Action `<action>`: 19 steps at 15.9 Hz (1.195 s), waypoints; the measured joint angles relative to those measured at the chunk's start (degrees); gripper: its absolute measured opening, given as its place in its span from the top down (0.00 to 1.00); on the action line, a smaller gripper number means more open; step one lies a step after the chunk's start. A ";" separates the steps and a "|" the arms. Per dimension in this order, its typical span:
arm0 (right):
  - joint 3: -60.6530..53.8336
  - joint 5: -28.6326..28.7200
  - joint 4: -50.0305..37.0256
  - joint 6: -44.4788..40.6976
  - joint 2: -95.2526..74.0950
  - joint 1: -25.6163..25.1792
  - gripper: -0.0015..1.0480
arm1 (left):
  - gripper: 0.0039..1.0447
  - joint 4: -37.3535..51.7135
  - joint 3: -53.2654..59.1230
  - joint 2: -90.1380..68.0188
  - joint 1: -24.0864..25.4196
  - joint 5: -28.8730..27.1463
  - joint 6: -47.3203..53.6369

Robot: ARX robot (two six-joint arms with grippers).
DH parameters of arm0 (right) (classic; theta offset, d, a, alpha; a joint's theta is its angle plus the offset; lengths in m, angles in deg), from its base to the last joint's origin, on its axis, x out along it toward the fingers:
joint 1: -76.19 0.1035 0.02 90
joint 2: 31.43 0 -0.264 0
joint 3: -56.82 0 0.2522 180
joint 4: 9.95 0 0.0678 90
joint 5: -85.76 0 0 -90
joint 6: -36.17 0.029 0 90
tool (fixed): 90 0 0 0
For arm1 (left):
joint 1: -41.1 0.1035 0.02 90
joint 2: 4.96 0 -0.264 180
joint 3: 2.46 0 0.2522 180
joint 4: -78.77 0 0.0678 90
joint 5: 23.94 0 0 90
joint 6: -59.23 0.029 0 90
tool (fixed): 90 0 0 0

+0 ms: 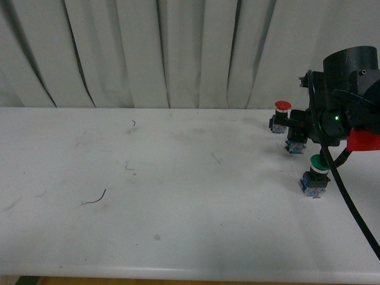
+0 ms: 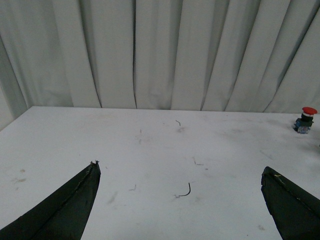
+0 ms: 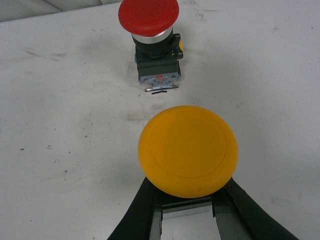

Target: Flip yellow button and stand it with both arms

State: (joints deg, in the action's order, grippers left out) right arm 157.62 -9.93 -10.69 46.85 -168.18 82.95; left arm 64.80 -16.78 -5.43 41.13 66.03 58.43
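Note:
The yellow button (image 3: pixel 188 150) fills the right wrist view, its round yellow cap facing the camera. My right gripper (image 3: pixel 188 210) is shut on its neck just behind the cap, and one black finger (image 3: pixel 147 212) shows on each side. In the front view only the button's blue-grey base (image 1: pixel 295 146) shows, below the right gripper (image 1: pixel 295 134) at the table's far right. The right arm carries a red block (image 1: pixel 363 141). My left gripper (image 2: pixel 181 169) stands open over bare table, nothing between its fingers. The left arm is out of the front view.
A red-capped button (image 1: pixel 282 107) (image 3: pixel 149 15) stands upright just beyond the yellow one. A green-capped button (image 1: pixel 320 164) stands nearer the front. A thin wire scrap (image 1: pixel 95 199) (image 2: pixel 185 191) lies on the white table (image 1: pixel 178 178). A pleated curtain (image 1: pixel 178 47) hangs behind.

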 joint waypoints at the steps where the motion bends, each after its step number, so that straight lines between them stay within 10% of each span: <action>1: 0.07 -0.02 0.35 0.00 -0.04 0.00 0.77 | 0.06 0.00 0.00 0.00 0.00 0.00 0.00; 5: 0.28 -0.07 0.42 -0.22 -0.04 0.00 0.73 | 0.06 0.00 0.00 0.00 0.00 0.00 0.00; 12: 0.28 -0.04 0.07 -0.24 -0.02 -0.09 0.04 | 0.06 0.00 0.00 0.00 0.00 0.00 0.00; 19: -16.68 4.33 -16.39 -3.96 18.88 -2.32 0.06 | 0.06 0.00 0.00 0.00 0.00 0.00 0.00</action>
State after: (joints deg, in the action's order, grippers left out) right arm 140.95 -5.60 -27.08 42.89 -149.30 80.64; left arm 64.80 -16.78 -5.43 41.13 66.03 58.43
